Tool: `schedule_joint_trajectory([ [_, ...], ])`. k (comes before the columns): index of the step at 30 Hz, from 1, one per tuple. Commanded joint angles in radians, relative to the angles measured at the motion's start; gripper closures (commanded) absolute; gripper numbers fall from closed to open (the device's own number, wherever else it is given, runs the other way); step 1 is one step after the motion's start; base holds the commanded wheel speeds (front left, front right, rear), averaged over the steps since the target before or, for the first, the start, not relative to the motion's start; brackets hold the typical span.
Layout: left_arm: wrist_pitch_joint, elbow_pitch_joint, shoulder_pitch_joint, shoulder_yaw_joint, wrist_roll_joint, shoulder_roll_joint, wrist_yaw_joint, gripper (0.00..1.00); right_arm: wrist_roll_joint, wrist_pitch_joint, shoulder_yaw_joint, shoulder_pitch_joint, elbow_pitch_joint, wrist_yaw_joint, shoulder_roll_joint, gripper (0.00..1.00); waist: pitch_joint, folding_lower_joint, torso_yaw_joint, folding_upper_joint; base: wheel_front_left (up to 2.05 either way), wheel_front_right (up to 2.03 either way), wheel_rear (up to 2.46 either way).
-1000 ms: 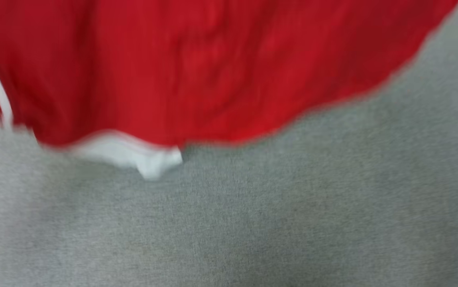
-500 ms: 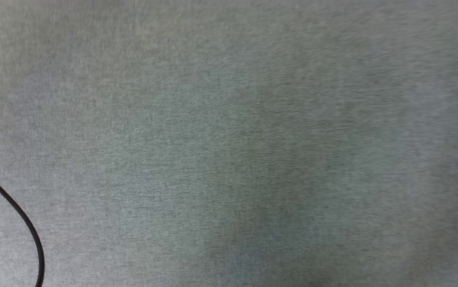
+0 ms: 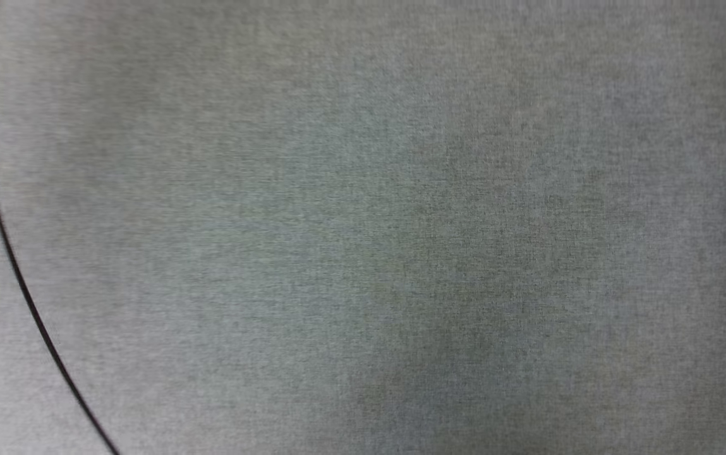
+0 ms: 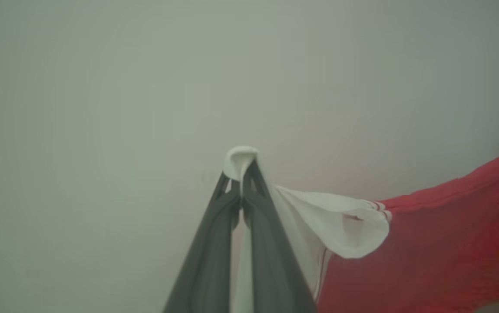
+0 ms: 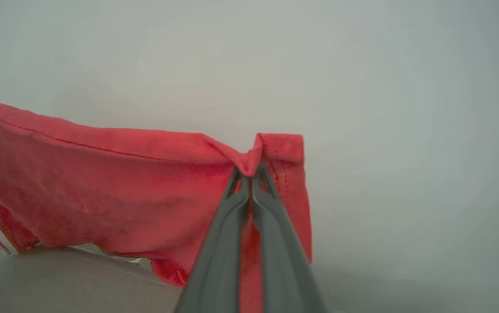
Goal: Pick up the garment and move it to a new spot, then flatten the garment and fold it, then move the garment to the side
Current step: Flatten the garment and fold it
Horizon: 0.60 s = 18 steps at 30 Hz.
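The garment runs off the left wrist view at 3 o'clock and the right wrist view at 9. The left claw and right claw partly hide the cloth they pinch. A thin cable, blurred at 10 o'clock, exits the head view at 7.

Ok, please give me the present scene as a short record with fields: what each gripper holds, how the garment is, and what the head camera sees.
left gripper: shut, pinching the white sleeve of the garment
right gripper: shut, pinching a red stitched edge of the garment
garment: red with white sleeve, held up by both grippers, cloth running sideways from each pinch
head view: grey surface, blurred, with a thin black cable at its left side
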Motion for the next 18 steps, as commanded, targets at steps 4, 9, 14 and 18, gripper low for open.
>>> schedule_joint_trajectory([
  [4,-0.031,-0.019,0.218,-0.033,-0.024,-0.033,0.005,1.0,0.037,-0.023,0.057,0.145,0.036,-0.001,-0.022,1.0,-0.06,-0.0002,0.024,0.0,0.0,0.0,0.0],
  [9,-0.043,-0.08,0.473,-0.067,-0.043,-0.042,0.032,1.0,0.108,-0.024,0.123,0.306,0.044,-0.001,-0.062,1.0,-0.139,-0.0002,0.035,0.0,0.0,0.0,0.0],
  [14,-0.035,-0.142,0.714,-0.093,-0.076,-0.019,0.053,1.0,0.194,-0.016,0.187,0.478,0.022,-0.001,-0.107,1.0,-0.235,-0.0002,0.05,0.0,0.0,0.0,0.0],
  [18,0.029,-0.185,0.869,-0.136,-0.119,0.032,0.029,1.0,0.267,-0.019,0.248,0.62,-0.027,-0.001,-0.17,1.0,-0.308,-0.0002,0.063,0.0,0.0,0.0,0.0],
])
